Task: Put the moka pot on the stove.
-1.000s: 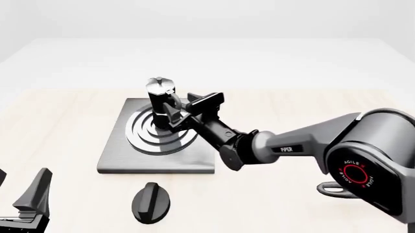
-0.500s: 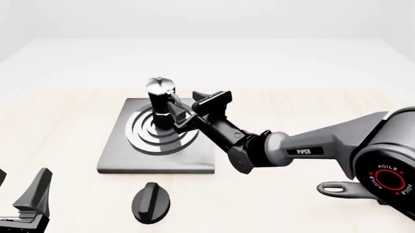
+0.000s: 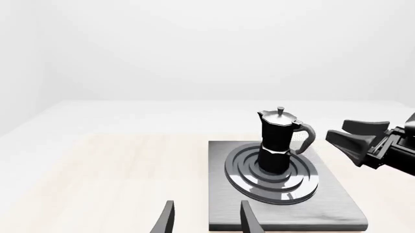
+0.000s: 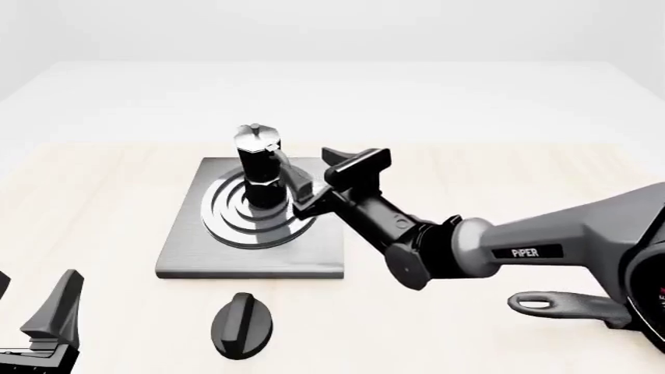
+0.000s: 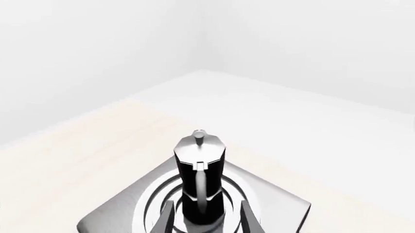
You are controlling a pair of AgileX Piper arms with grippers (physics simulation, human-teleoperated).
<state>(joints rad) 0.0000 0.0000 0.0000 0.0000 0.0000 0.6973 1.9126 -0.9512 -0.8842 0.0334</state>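
Black moka pot [image 4: 258,167] outside parted right jaws.

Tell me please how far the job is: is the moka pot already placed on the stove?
Done: the moka pot stands upright on the rings of the stove. In hand: nothing; the right gripper is open beside the pot's handle, apart from it in the left wrist view. The left gripper is open near the table's near edge. Left: probably only pulling the right arm away.
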